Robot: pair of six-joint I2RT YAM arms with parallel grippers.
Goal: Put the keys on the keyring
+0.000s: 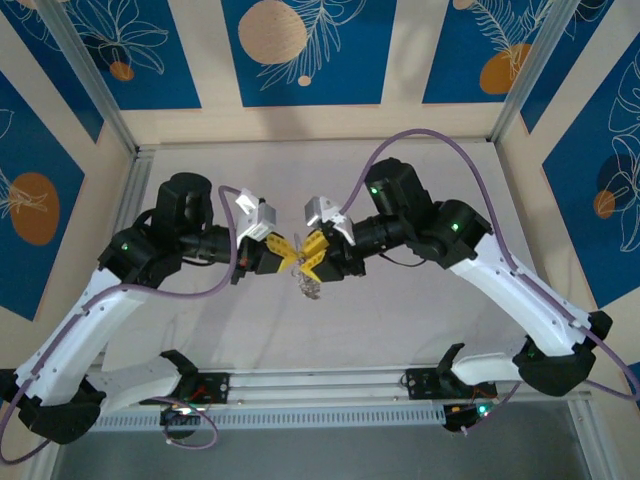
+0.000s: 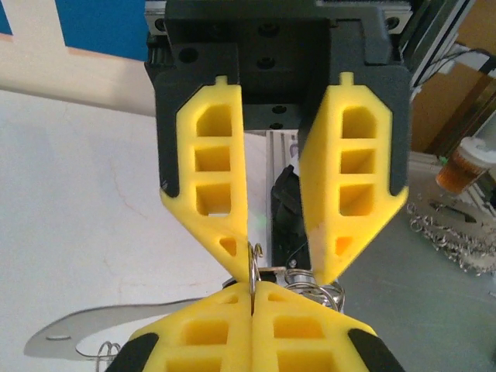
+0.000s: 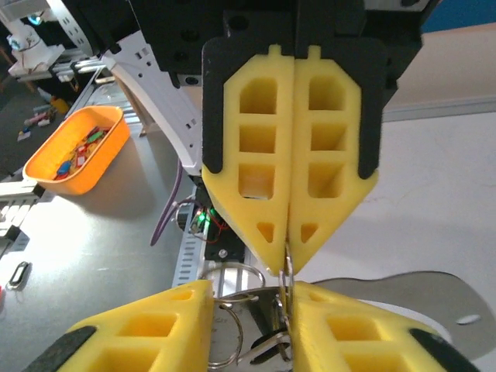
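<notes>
The left pincer (image 2: 253, 298) is pressed together on a thin wire loop (image 2: 254, 262). The right pincer (image 3: 252, 298) stands spread, the keyring (image 3: 232, 310) between its fingers. Threading appears incomplete; the join itself is hidden.

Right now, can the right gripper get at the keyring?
Probably yes. The keyring hangs between the parted fingers of the right gripper, close to the left gripper, which is shut on a thin wire loop. Nothing seems to stand in the way.

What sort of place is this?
Probably a robotics lab cell: two white-and-black robot arms bolted at a white table, silver aluminium framing with blue leaf-patterned panels, and an orange plastic bin of small parts.
</notes>
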